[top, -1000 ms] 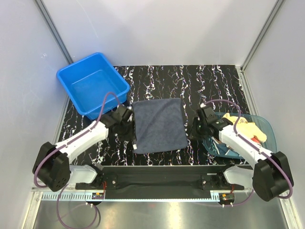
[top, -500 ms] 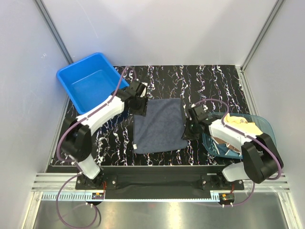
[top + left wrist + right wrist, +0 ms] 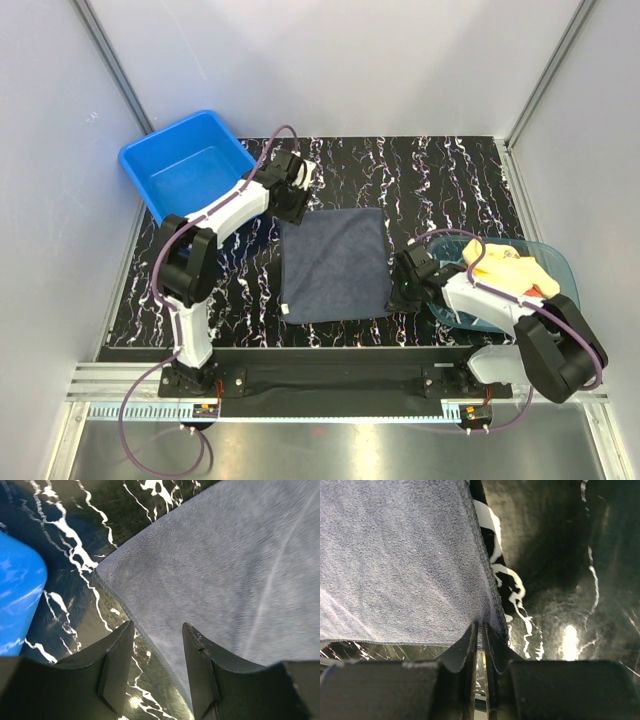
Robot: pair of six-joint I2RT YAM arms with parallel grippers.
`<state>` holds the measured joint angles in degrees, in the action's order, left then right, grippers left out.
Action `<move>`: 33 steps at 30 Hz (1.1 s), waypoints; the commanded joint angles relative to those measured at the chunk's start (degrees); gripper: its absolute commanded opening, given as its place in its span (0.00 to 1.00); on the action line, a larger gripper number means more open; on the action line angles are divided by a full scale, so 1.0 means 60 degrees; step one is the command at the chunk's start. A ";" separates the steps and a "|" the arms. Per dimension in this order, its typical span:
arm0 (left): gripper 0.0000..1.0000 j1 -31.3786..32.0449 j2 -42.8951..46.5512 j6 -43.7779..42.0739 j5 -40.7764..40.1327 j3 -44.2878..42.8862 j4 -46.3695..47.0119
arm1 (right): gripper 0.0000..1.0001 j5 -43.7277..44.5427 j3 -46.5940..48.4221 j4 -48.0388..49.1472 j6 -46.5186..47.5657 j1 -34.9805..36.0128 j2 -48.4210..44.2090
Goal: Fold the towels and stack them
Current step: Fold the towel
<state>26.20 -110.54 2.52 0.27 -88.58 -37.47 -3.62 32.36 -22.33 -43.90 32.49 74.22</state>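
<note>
Our right gripper (image 3: 479,632) pinches its fingers all but together on the near right corner of the dark towel (image 3: 333,262). Our left gripper (image 3: 156,650) stands open astride the far left corner, not yet closed. The towel lies flat on the table (image 3: 440,170), so we judge that the near right corner is only being straightened before folding. The yellow towel (image 3: 505,268) waits in the teal bowl (image 3: 557,262).

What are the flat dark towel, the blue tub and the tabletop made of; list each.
Dark navy-grey cloth towel: soft terry-like fabric, looped nap, matte.
Blue rectangular tub: likely moulded plastic, smooth, glossy.
Black white-veined tabletop: hard, shiny, reflects lights; marble-look, perhaps printed laminate.
</note>
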 commanded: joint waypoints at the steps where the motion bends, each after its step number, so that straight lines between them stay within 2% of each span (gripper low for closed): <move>1: 0.49 -0.0102 -0.0280 -0.1078 0.0189 -0.0369 0.0460 | 0.13 0.0691 -0.0223 -0.0745 -0.0271 0.0093 -0.0254; 5: 0.49 -0.0410 -0.0837 -0.1504 0.0394 -0.0852 0.0386 | 0.18 0.0618 0.0157 -0.1127 -0.0067 0.0093 -0.0737; 8: 0.49 -0.0674 -0.1276 -0.1738 0.0510 -0.1320 0.0226 | 0.29 0.0076 0.1049 -0.1289 0.0430 0.0093 -0.1206; 9: 0.50 -0.0733 -0.1366 -0.1783 0.0569 -0.1495 0.0196 | 0.36 -0.0098 0.1328 -0.1216 0.0620 0.0093 -0.1222; 10: 0.50 -0.0835 -0.1439 -0.1885 0.0642 -0.1526 0.0196 | 0.39 -0.0158 0.1925 -0.1070 0.1217 0.0064 -0.1135; 13: 0.50 -0.0967 -0.1630 -0.2133 0.1096 -0.1658 0.0167 | 0.43 -0.0377 0.3330 -0.0981 0.2509 -0.0548 -0.0214; 17: 0.51 -0.0953 -0.1952 -0.2383 0.1549 -0.1877 -0.0081 | 0.46 -0.2366 0.4668 -0.0147 0.3813 -0.2058 0.1701; 19: 0.50 -0.0953 -0.2098 -0.2398 0.1595 -0.1966 -0.0126 | 0.47 -0.2123 0.5590 -0.0233 0.4692 -0.2352 0.2378; 22: 0.50 -0.0953 -0.2201 -0.2369 0.1551 -0.1995 -0.0127 | 0.48 -0.2676 0.6802 -0.0335 0.5382 -0.3142 0.3843; 23: 0.50 -0.0953 -0.2230 -0.2369 0.1493 -0.2024 -0.0141 | 0.48 -0.3331 0.7113 -0.0380 0.5514 -0.3507 0.4557; 29: 0.48 -0.0924 -0.2567 -0.2354 0.1169 -0.2420 -0.0419 | 0.49 -0.4127 0.9882 -0.1536 0.7007 -0.3965 0.7313; 33: 0.47 -0.0880 -0.2670 -0.2383 0.1185 -0.2580 -0.0419 | 0.48 -0.4611 1.0879 -0.1684 0.7799 -0.4082 0.8166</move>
<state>20.73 -125.80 -10.74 7.33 -100.71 -39.99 -26.17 92.42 -29.76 -3.73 7.84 121.60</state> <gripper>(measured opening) 0.477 0.482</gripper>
